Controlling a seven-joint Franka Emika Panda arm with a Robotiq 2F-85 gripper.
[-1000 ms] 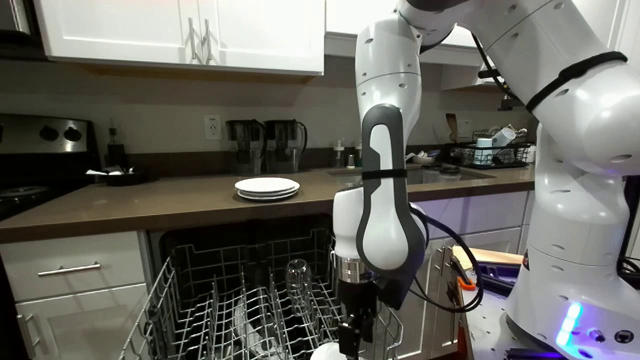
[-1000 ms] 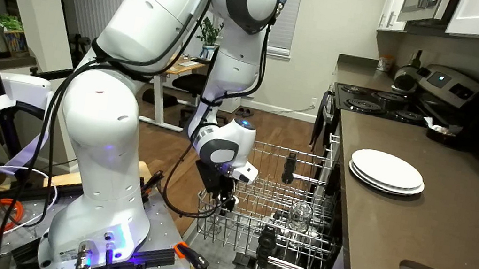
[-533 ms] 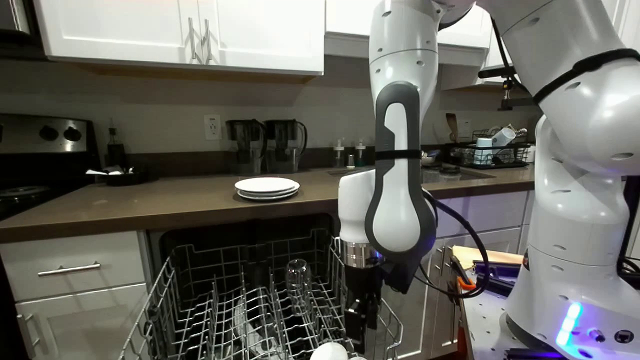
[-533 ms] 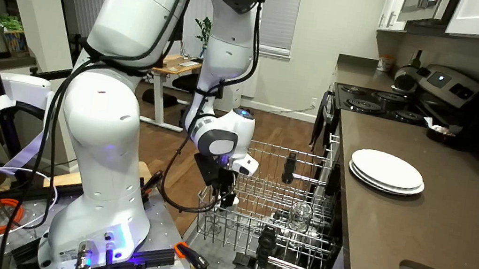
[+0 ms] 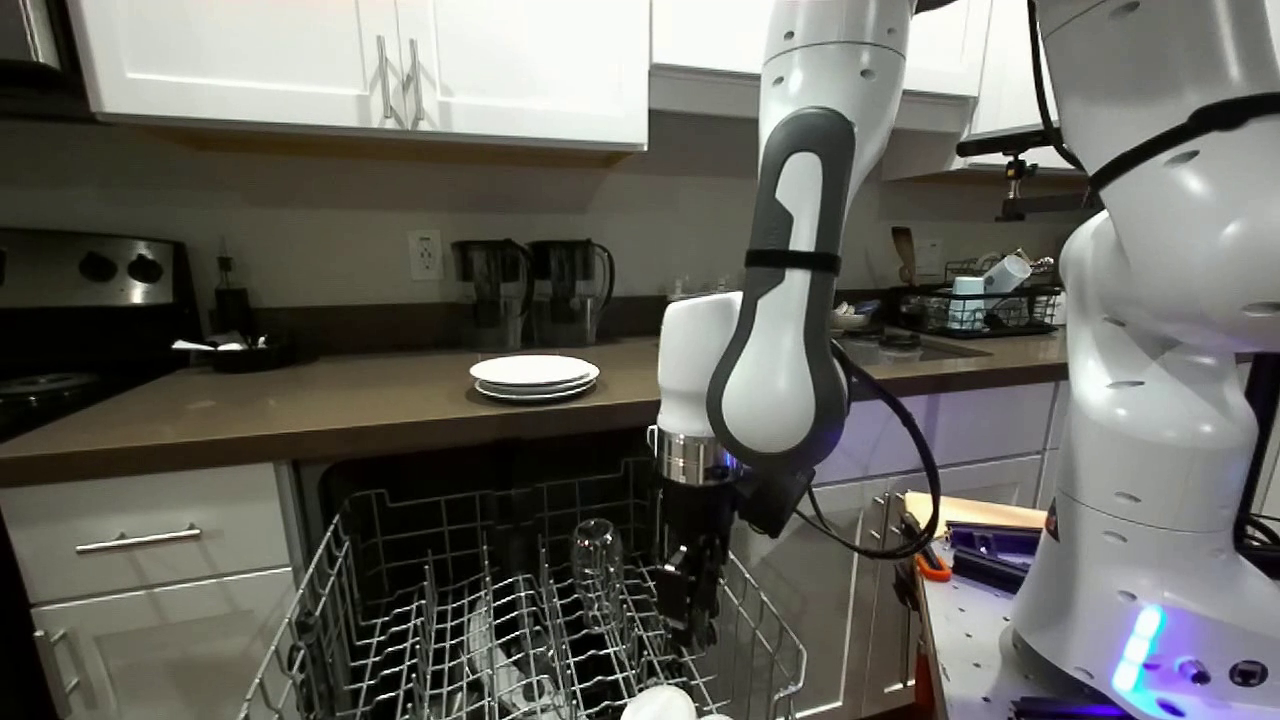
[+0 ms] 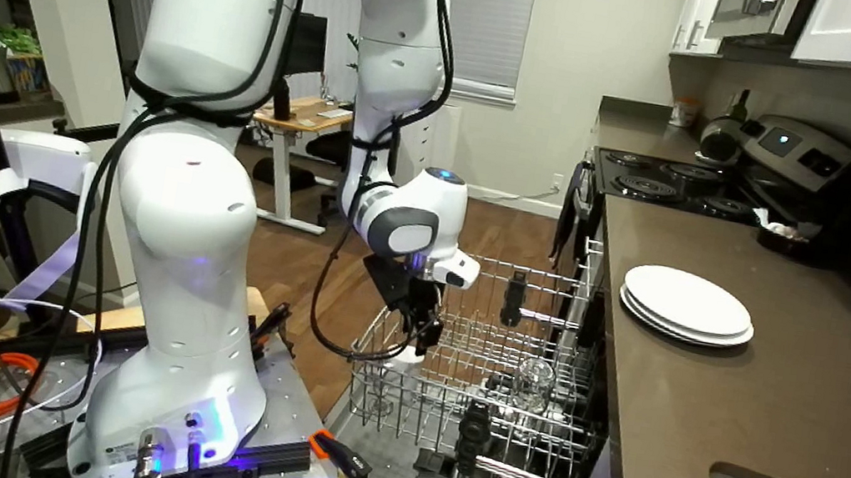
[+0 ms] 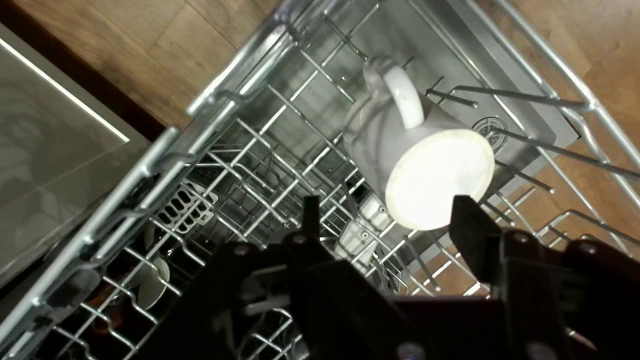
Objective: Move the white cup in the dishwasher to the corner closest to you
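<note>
The white cup [image 7: 440, 180] stands upside down and tilted among the tines of the dishwasher rack [image 5: 322, 560], base toward the wrist camera, loop handle [image 7: 404, 95] on its side. It shows low in an exterior view [image 5: 658, 704] and partly behind the gripper in an exterior view [image 6: 404, 361]. My gripper [image 7: 388, 200] is open and empty, above the cup and apart from it; one fingertip overlaps the cup's base in the wrist view. The gripper hangs over the rack's side nearest the robot base in both exterior views [image 5: 688, 632] [image 6: 424, 342]. A rack corner [image 5: 796, 672] is close to the cup.
A clear glass [image 5: 597, 560] stands in the rack, farther back than the cup. Wire tines and side rails surround the cup. The counter [image 5: 300, 400] overhangs the dishwasher and bears stacked white plates [image 5: 533, 372]. The robot's table [image 6: 281, 411] adjoins the rack.
My gripper has risen from low beside the cup and moved a little toward the counter, off the cup. The cup stays in about the same place.
</note>
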